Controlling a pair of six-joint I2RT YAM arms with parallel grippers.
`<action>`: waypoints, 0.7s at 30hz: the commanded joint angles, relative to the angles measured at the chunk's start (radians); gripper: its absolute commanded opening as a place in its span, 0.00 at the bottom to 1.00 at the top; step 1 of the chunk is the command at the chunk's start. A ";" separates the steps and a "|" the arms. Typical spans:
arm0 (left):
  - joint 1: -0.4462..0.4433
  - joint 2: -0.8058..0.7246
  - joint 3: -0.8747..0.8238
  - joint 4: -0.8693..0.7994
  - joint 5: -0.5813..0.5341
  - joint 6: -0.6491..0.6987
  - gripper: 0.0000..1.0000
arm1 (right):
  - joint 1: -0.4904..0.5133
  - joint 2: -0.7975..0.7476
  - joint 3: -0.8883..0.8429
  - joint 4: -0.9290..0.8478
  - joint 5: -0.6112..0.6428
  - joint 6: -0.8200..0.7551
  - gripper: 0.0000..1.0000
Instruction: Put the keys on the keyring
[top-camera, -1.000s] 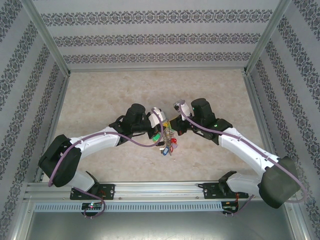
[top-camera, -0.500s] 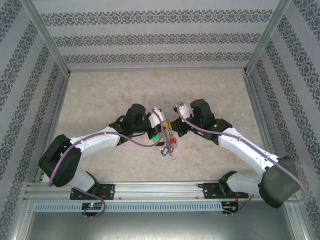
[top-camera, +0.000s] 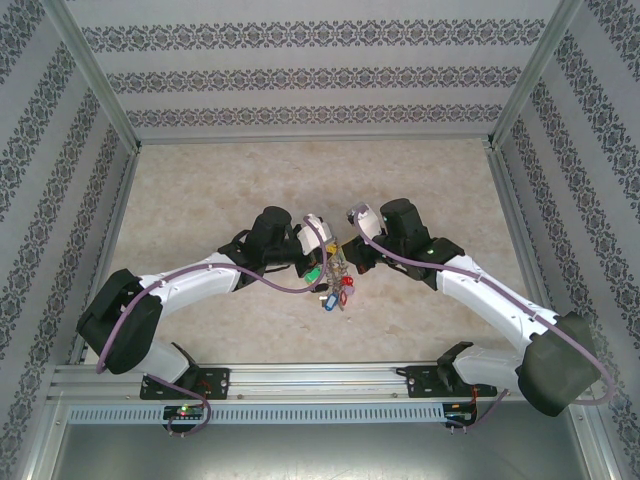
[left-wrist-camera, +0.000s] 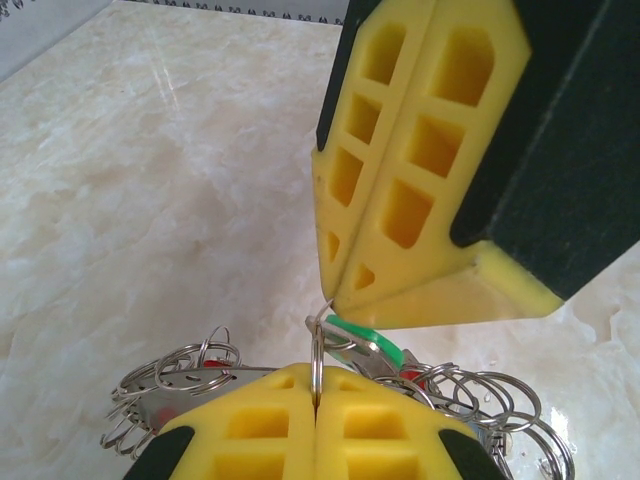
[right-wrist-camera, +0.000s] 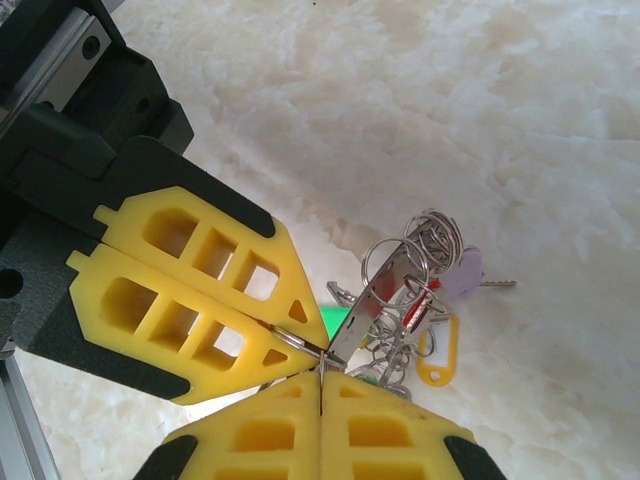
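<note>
A: Where does the top camera sit?
B: High above and behind the arm bases, looking down on the whole bench (top-camera: 200, 190) from far off.
A: And the wrist cameras?
B: Each sits just behind its own tool, very close. The left one looks over the left tool (left-wrist-camera: 317, 405) at the right tool (left-wrist-camera: 335, 295). The right one faces back the other way.
A: What do they share?
B: The wire ring (left-wrist-camera: 317, 355) where the tools meet, and the keyring (right-wrist-camera: 375, 295). The top view has that spot at mid-bench.
</note>
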 joint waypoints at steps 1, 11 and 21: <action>-0.005 -0.005 0.037 0.063 0.017 -0.003 0.00 | -0.012 0.009 -0.006 -0.002 0.004 0.014 0.00; -0.004 0.007 0.048 0.061 0.034 -0.016 0.00 | -0.043 0.011 -0.027 0.012 -0.011 0.029 0.00; -0.004 0.017 0.063 0.103 0.065 -0.039 0.00 | -0.113 0.028 -0.092 0.123 -0.221 0.076 0.00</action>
